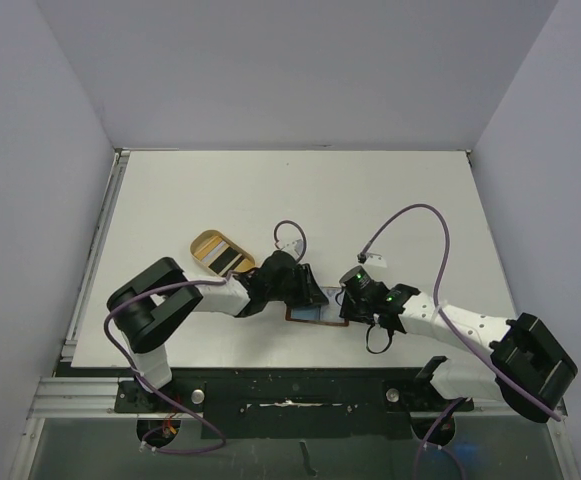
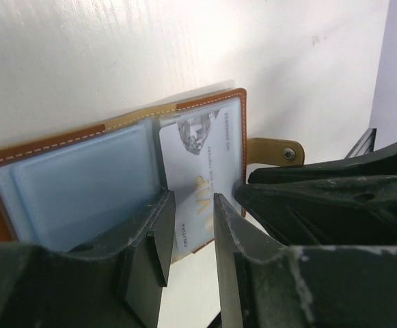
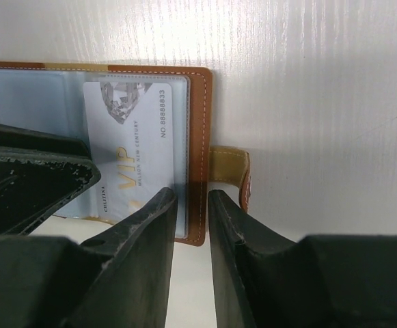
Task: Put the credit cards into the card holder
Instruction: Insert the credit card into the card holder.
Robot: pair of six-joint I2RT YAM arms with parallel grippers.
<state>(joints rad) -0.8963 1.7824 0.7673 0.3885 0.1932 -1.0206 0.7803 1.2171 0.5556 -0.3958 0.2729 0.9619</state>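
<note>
Your left tool (image 2: pixel 190 232) and right tool (image 3: pixel 193 225), jaws slightly parted and gripping nothing, meet over the near edge of the card holder (image 3: pixel 197 137), open flat on the surface (image 3: pixel 307 102), its long axis spanning between them, its snap tab (image 3: pixel 229 171) pointing beyond the right tool, its pale card (image 3: pixel 133 137) lying lengthwise away from the fingertips.

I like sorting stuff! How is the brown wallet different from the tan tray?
The card holder has square corners; the tray has rounded ends. The card holder lies open right by the left gripper and right gripper; the tray sits apart, farther back. Both lie flat on the white table.
</note>
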